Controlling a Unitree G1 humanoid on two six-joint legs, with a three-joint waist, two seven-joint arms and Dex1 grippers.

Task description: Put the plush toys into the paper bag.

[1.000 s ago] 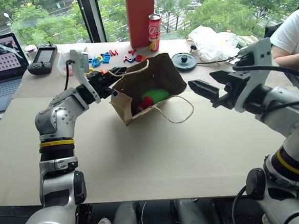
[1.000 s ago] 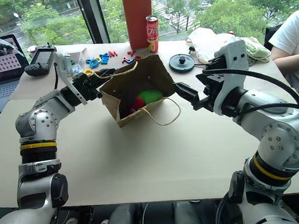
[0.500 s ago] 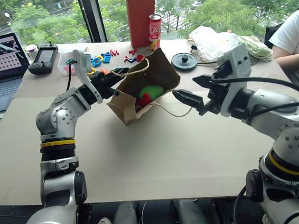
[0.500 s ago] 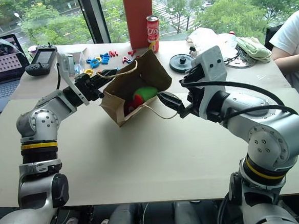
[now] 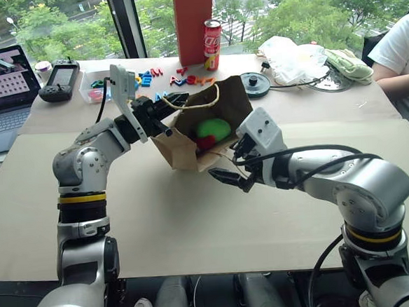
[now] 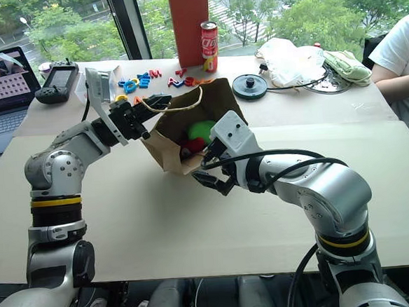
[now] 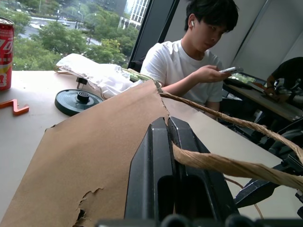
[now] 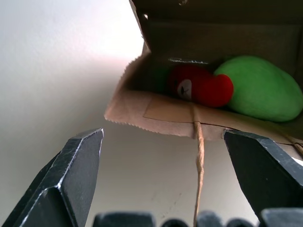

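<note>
The brown paper bag point(image 5: 190, 144) lies on its side on the table, mouth toward me and its upper edge lifted. Inside lie the plush toys: the round green one point(image 5: 213, 130) and the red one point(image 5: 205, 142) beside it. My left gripper point(image 5: 180, 99) is shut on the bag's upper twine handle point(image 7: 227, 165), holding the mouth up. Just in front of the bag's lower lip, my right gripper point(image 5: 227, 162) stands open, its fingers point(image 8: 71, 175) spread either side of the lower twine handle point(image 8: 199, 156). The wrist view looks past them at the red toy point(image 8: 201, 85) and the green toy point(image 8: 260, 90).
Behind the bag are coloured plastic letters point(image 5: 150, 74), a red can point(image 5: 212, 44), an orange pillar point(image 5: 194, 21) and a black disc point(image 5: 254, 84). A laptop point(image 5: 0, 90) and black device point(image 5: 60, 80) sit far left. A white plastic bag point(image 5: 292, 56) and a seated person point(image 5: 401, 48) are at right.
My right gripper has swung left and down from beside the bag to its mouth, still open. The left gripper kept its hold on the handle and shifted the bag slightly right.
</note>
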